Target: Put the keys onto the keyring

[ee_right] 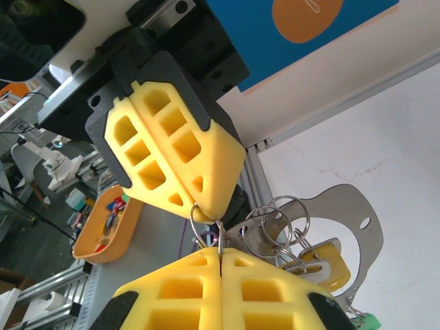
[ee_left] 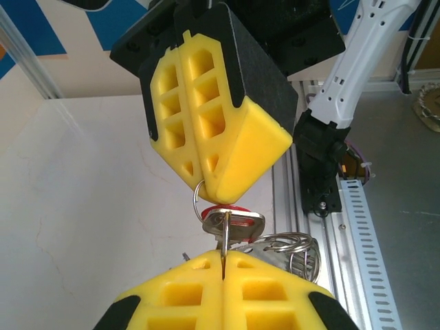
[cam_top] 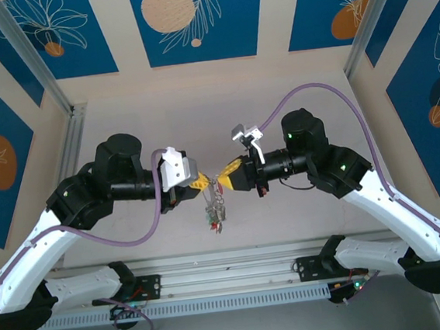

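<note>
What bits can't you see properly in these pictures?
Top view: the key bunch is too small to count keys.
Left wrist view: the left gripper hides the part it pinches.
Right wrist view: the green key head is cut off by the bottom edge.

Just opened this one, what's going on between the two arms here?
The two arms meet in mid-air above the table. The left gripper and the right gripper are both shut, tip to tip, each pinching thin metal at the top of one hanging bunch. The bunch includes small rings, a red-headed key, a yellow-headed key and the large grey loop. Exactly which piece each gripper pinches is hard to tell.
</note>
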Motion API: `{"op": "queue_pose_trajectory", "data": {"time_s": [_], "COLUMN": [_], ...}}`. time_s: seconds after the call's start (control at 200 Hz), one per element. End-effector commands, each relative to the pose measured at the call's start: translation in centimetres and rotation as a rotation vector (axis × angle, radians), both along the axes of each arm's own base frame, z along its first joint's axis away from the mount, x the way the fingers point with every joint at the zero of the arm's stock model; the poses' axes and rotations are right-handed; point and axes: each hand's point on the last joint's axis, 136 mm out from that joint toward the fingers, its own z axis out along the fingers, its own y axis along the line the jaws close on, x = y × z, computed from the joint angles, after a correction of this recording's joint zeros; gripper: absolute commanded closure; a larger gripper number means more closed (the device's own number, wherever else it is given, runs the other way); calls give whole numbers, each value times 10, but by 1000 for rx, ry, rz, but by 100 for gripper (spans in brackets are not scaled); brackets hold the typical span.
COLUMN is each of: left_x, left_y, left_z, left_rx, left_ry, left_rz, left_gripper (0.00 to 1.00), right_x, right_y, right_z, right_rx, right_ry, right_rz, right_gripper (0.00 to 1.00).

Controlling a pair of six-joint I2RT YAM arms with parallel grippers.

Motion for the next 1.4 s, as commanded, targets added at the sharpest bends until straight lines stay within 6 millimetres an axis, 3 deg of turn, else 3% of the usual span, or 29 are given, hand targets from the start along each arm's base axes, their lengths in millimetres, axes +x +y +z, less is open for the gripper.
{"op": "queue_pose_trajectory", "data": {"time_s": [0.0, 0.175, 0.585, 0.77, 1.396], "left_x": [7, 6, -20, -33, -33], "left_y": [-4, -4, 2, 7, 2], "left_z": [19, 15, 31, 36, 40], "left_rx": [-57, -51, -89, -79, -74], "left_ry": [-73, -76, -46, -22, 6], "left_rz": [23, 17, -87, -131, -150], "left_gripper": [100, 100, 100, 100, 100], "right_x": [0, -8, -25, -31, -38], "right_y": [-7, -9, -9, -16, -12], "right_z": [4, 10, 12, 25, 34], "right_rx": [-1, 20, -2, 16, 68], "right_ry": [-17, -69, -203, -310, -334], "right_rz": [-47, -40, 22, 10, 65], "right_gripper": [100, 100, 100, 100, 100]}}
